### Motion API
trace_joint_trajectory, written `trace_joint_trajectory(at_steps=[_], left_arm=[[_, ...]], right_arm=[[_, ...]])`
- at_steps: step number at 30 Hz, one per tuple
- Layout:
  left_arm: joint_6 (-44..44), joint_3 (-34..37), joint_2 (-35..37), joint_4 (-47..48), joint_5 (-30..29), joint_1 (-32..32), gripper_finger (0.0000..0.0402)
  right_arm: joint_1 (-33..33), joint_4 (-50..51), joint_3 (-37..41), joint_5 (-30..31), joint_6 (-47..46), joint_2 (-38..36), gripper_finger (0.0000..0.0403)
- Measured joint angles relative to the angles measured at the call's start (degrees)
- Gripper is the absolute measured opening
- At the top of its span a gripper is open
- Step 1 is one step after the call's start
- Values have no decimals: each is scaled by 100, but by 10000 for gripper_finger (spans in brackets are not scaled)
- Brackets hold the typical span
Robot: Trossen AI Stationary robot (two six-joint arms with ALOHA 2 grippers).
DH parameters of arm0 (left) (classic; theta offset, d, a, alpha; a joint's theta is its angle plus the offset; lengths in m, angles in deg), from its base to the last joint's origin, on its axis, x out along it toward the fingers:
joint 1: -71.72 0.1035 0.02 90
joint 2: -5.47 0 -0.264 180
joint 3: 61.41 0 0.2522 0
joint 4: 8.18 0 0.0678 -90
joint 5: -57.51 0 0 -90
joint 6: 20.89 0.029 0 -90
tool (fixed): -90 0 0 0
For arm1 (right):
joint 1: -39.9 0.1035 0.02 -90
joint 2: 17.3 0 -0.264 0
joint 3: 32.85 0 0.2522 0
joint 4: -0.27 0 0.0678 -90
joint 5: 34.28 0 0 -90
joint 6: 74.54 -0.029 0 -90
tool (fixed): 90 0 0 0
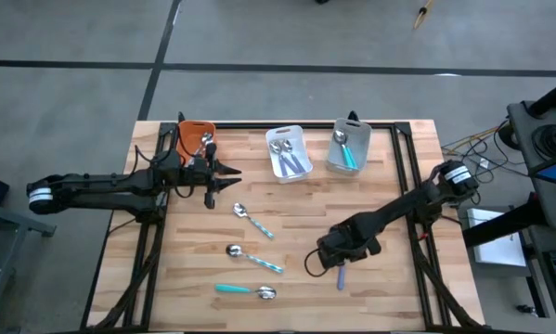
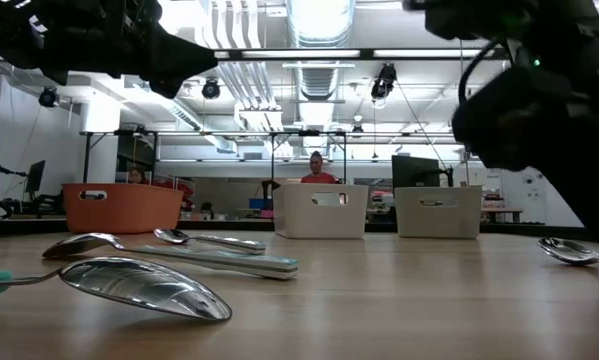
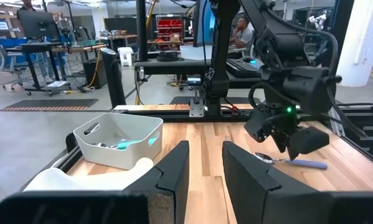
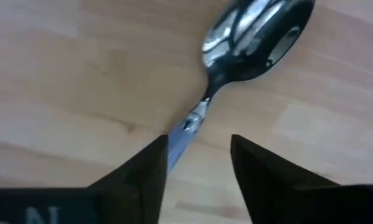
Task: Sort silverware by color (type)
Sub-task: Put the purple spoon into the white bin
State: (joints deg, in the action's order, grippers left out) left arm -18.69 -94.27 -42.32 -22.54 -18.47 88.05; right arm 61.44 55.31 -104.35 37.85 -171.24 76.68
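Low over the table (image 1: 370, 186), right gripper (image 4: 198, 163) open astride a purple-handled spoon (image 4: 251, 34) — no readable writing.

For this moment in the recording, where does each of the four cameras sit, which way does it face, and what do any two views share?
High view: overhead, looking straight down at the table; both arms show.
Low view: at tabletop height, looking level past a spoon to the bins; arms overhead.
Left wrist view: on the left arm, looking across the table at the grey bin; left hand in front, open.
Right wrist view: on the right arm, looking down on the purple spoon; right hand over its handle.
Shared: the high view also shows the purple spoon.
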Motion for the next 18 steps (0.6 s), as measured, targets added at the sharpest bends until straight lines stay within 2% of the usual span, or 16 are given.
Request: trace_joint_trajectory(at_steps=[4,8,12,18], left_arm=[[0,2,0,9,0,0,79],[0,3,0,7,1,-1,79],[0,4,0,5,0,-2,79],[0,4,0,-21,-2,0,79]], right_arm=[[68,-11,0,62,-88,282,192],[85,-46,-17,181,-105,425,192],[87,-11,-15,328,-76,473,159],[96,-15,-11,539,-11,488,77]])
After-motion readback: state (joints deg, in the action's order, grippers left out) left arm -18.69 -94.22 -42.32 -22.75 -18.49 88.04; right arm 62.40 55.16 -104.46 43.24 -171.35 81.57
